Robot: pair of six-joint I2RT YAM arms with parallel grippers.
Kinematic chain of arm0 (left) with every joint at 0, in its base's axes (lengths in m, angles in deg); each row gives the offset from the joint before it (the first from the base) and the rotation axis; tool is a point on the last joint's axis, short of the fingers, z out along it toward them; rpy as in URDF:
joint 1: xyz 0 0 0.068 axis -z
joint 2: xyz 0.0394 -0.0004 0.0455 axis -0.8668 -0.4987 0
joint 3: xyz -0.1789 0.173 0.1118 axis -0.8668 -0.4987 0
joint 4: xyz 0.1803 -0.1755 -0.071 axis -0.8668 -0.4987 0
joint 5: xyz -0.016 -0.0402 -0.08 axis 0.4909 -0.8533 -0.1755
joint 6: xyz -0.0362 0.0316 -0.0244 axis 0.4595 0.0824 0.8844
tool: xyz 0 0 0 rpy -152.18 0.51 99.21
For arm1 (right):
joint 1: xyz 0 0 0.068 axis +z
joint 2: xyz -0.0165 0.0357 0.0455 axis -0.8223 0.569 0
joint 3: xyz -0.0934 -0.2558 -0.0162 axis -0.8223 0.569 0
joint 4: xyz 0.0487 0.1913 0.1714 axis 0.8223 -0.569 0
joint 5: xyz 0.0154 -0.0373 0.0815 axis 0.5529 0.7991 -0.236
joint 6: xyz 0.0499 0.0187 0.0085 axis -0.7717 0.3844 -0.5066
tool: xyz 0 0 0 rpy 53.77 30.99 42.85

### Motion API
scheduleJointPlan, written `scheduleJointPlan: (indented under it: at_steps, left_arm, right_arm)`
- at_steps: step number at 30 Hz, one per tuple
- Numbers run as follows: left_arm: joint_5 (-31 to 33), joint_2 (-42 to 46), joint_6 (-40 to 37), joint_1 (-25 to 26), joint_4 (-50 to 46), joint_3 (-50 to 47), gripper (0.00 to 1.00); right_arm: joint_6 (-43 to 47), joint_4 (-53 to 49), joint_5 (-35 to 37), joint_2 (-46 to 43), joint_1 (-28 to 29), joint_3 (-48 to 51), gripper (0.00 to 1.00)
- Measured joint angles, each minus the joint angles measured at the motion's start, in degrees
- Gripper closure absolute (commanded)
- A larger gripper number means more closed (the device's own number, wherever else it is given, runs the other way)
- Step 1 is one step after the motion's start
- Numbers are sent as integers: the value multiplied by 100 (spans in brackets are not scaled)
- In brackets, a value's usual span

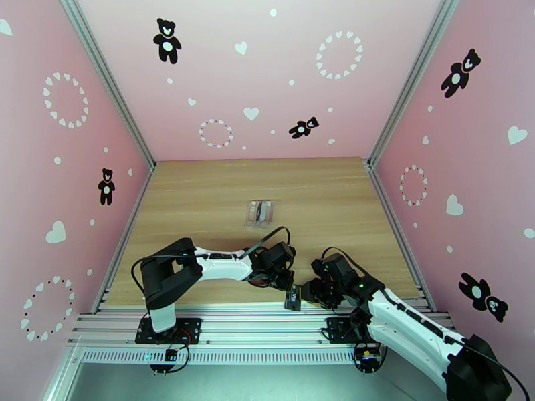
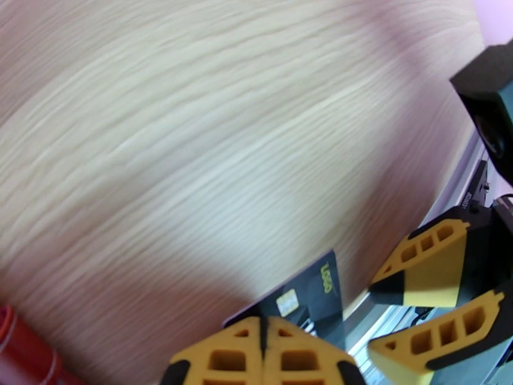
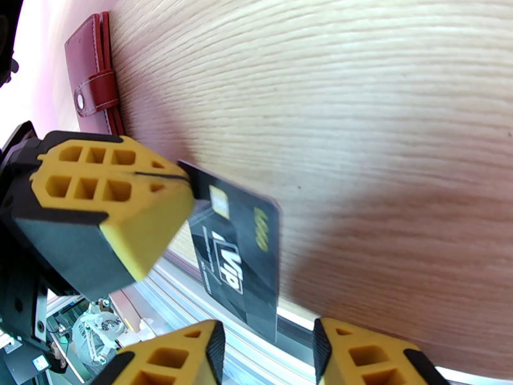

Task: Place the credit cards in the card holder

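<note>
A black credit card (image 3: 243,258) with gold lettering and a chip hangs above the near edge of the table. My left gripper (image 2: 264,344) is shut on its chip end (image 2: 314,293). In the right wrist view the left fingers (image 3: 109,194) pinch the card's upper corner. My right gripper (image 3: 268,344) is open, and the card's lower edge hangs between its fingers without touching them. From above, the card (image 1: 293,300) sits between the left gripper (image 1: 284,285) and the right gripper (image 1: 309,293). The card holder (image 3: 93,78), a dark-red wallet with its snap tab fastened, lies shut on the table behind the left gripper.
A clear plastic tray (image 1: 259,213) stands mid-table, well beyond both grippers. The metal rail (image 1: 267,309) of the table's near edge runs right below the card. Pink walls enclose the wooden table (image 1: 321,188) on three sides.
</note>
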Motion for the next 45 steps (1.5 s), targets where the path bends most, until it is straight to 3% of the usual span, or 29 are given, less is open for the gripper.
scheduleJointPlan:
  at_steps: [32, 45]
  left_arm:
    - [199, 234, 229, 243, 136, -343, 100]
    - [184, 236, 299, 243, 328, -428, 100]
  right_arm:
    - [286, 225, -105, 337, 201, -28, 57]
    - [367, -673, -90, 55, 378, -37, 57]
